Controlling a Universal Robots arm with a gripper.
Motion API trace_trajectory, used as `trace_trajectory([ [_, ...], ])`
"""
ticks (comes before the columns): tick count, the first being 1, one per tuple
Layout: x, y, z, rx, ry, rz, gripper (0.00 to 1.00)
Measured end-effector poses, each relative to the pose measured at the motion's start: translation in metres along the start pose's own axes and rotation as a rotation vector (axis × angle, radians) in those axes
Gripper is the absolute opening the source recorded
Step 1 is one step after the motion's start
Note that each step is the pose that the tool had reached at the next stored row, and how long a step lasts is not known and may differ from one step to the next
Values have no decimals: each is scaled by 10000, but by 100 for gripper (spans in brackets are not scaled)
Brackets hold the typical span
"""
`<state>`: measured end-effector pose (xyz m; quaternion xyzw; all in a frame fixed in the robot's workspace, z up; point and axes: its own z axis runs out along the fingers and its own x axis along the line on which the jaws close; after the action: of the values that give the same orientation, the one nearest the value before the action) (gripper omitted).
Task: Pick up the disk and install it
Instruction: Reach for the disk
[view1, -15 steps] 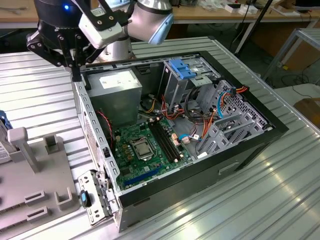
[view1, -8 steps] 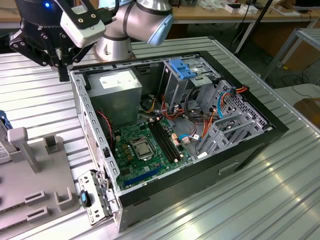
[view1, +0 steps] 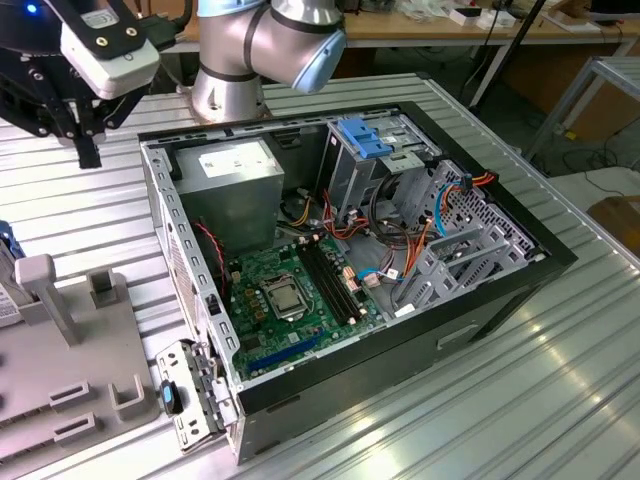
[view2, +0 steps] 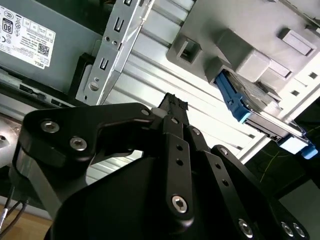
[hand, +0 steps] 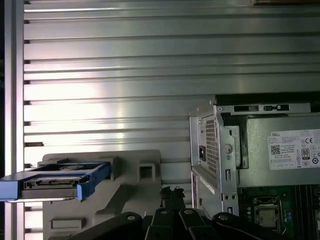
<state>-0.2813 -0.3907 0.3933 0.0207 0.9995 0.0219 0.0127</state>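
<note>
The disk, a dark drive in a blue plastic bracket, stands on edge in a slot of a grey fixture on the ribbed metal table. The second wrist view shows the disk against the same fixture. My gripper hangs above the table at the exterior view's upper left, between the fixture and the open computer case. Its black fingers are shut together with nothing between them in both wrist views, the gripper being apart from the disk and the gripper pointing down at bare table.
The case holds a grey power-supply box, a green motherboard, a silver cage with a blue latch and loose red and orange cables. A small metal bracket lies by the case's near corner. The grey fixture fills the left.
</note>
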Motion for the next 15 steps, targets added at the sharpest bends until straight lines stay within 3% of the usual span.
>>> trace_trajectory([
  [4,196,7,-4,-1,1,-34,11],
  [9,392,-1,-10,-1,2,-42,11],
  [13,659,-12,-16,-2,1,-42,11],
  [15,759,-16,-20,0,3,-43,11],
])
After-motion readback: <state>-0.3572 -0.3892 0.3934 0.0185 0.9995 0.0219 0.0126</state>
